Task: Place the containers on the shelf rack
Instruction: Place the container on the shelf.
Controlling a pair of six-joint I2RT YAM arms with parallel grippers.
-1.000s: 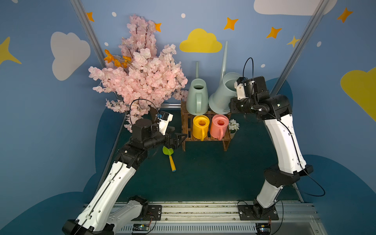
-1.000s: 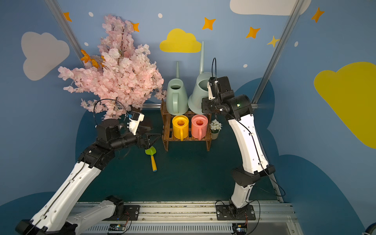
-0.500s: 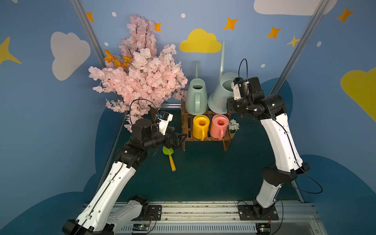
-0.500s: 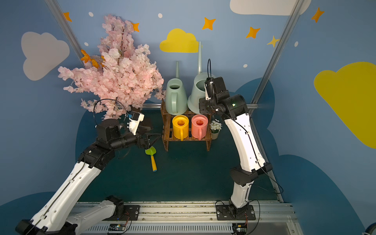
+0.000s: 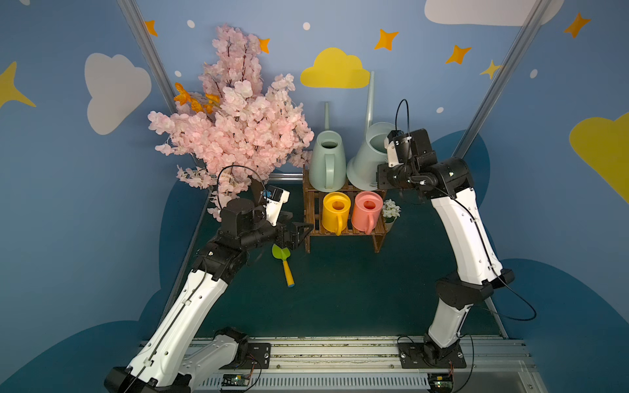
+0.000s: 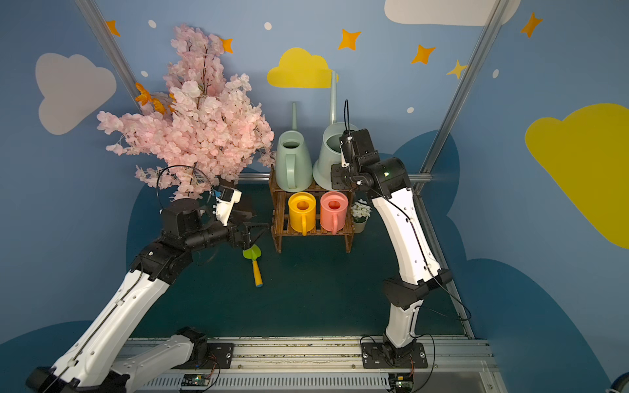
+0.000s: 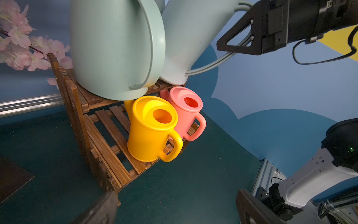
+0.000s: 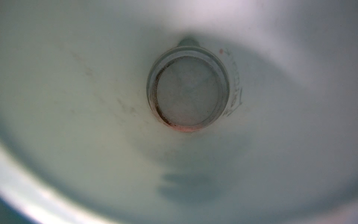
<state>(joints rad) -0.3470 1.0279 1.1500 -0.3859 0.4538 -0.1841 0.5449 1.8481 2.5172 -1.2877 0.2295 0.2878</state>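
Shelf rack (image 5: 308, 217) (image 6: 277, 217) (image 7: 108, 147): dark brown slatted wood in two stepped tiers, standing at the far middle of the dark green table (image 5: 340, 292). Lower, nearer tier: yellow can (image 5: 335, 212) (image 6: 301, 212) (image 7: 149, 135) on the left and pink can (image 5: 367, 211) (image 6: 333, 209) (image 7: 186, 114) on the right. They stand close side by side, both upright, handles facing the near side. Upper, farther tier, left: pale green can (image 5: 326, 166) (image 6: 292, 163) (image 7: 110, 48), upright, handle near, spout rising behind. Upper tier, right: blue-grey can (image 5: 366, 160) (image 6: 326, 160) (image 7: 189, 38) (image 8: 77, 97). Its base is on the tier's right end and against the green one, and its body tips with the top toward the right; whether it sits flat I cannot tell. Right gripper (image 5: 384, 177) (image 6: 335, 177) (image 7: 224, 47): pressed together on this can's thin handle, as the left wrist view shows; the right wrist view is filled by the can's pale inside. Left gripper (image 5: 299, 234) (image 6: 254, 234) (image 7: 175, 195): fingers (image 7: 100, 207) spread wide, holding nothing. It hovers just left of the lower tier, above the green blade of the toy shovel (image 5: 285, 263) (image 6: 255, 263), which lies on the table with its yellow handle pointing near. Blossom tree (image 5: 235, 136) (image 6: 197, 136), pink: far left of the rack. White-flower pot (image 5: 390, 211) (image 6: 360, 212): on the table just right of the lower tier.
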